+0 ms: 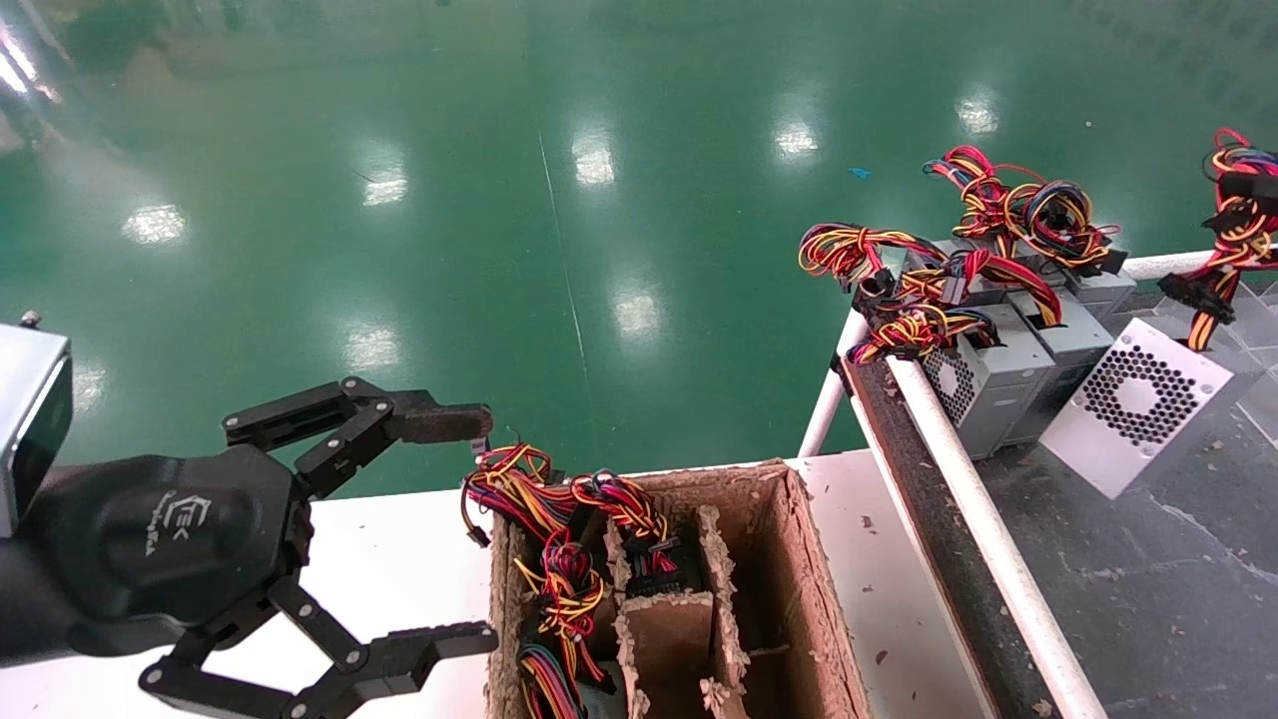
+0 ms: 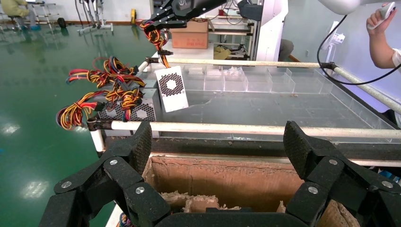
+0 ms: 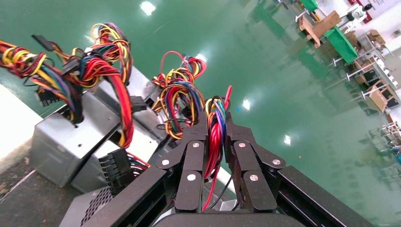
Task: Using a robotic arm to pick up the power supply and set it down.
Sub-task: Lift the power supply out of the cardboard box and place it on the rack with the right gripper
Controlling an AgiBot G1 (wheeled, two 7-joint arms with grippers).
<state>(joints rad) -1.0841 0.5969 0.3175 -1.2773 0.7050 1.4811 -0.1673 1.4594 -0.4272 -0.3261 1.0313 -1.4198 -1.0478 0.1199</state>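
My right gripper (image 3: 215,122) is shut on the red, yellow and blue wire bundle (image 3: 213,142) of a power supply (image 1: 1138,404). This grey box leans tilted on the dark tray (image 1: 1148,579) at the right, its perforated vent face up. In the left wrist view the same gripper (image 2: 163,21) holds the wires above that box (image 2: 172,87). More power supplies (image 1: 983,384) with tangled wires stand at the tray's far-left corner. My left gripper (image 1: 484,527) hangs open beside the cardboard box (image 1: 799,559), with nothing between its fingers (image 2: 142,142).
The cardboard box has torn dividers and holds wire bundles (image 1: 564,559) in its left compartments. A white rail (image 1: 983,519) borders the tray. A white table (image 1: 399,569) lies under the box. A person's arm (image 2: 383,42) shows beyond the tray.
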